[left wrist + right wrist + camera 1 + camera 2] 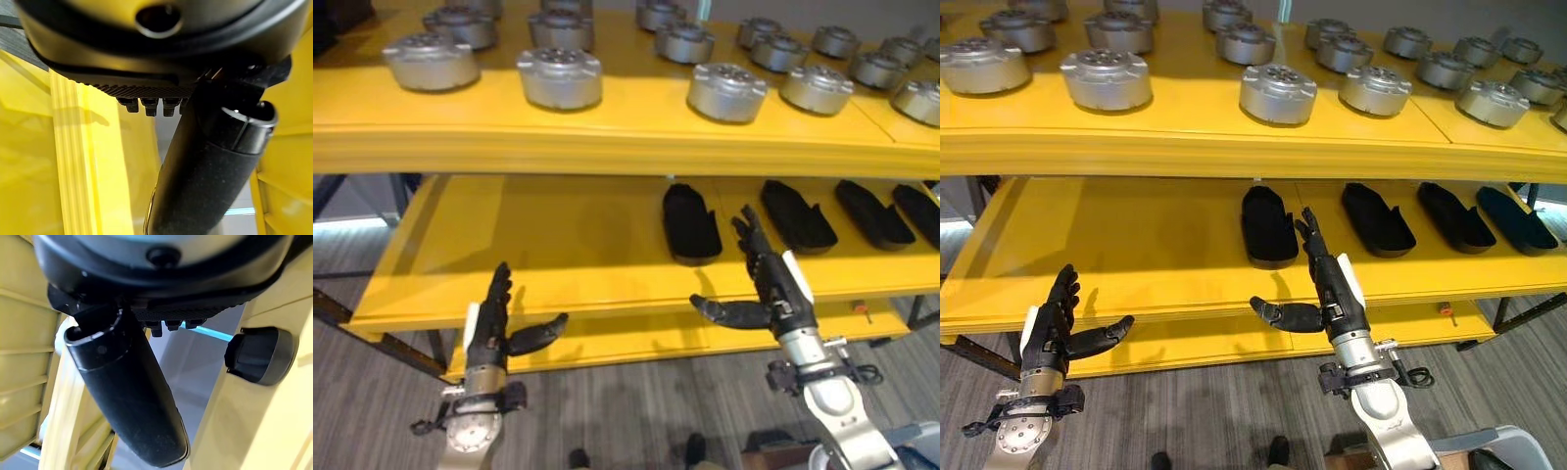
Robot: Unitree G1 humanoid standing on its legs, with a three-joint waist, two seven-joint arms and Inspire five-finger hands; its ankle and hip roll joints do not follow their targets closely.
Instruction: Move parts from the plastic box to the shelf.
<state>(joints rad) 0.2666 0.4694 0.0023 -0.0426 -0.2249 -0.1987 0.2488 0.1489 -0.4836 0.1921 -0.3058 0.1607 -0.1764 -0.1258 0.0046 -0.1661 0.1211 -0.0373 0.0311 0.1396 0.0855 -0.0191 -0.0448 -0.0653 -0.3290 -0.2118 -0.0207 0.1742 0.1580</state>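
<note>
A yellow shelf (558,137) stands before me with three levels. Several round silver metal parts (560,76) sit on its upper level. Several long black parts (691,223) lie on the middle level, toward the right. My left hand (491,323) is raised in front of the middle level's front edge, open, fingers straight and thumb out, holding nothing. My right hand (773,284) is also open and empty, its fingers reaching over the middle level just right of the leftmost black part. In the right wrist view one black part (259,355) shows past the thumb (127,396).
The left half of the middle level (529,245) is bare yellow board. A third yellow board (636,338) lies lower down behind my hands. Grey wood-pattern floor (636,411) is below. Dark shelf legs (372,343) stand at the left.
</note>
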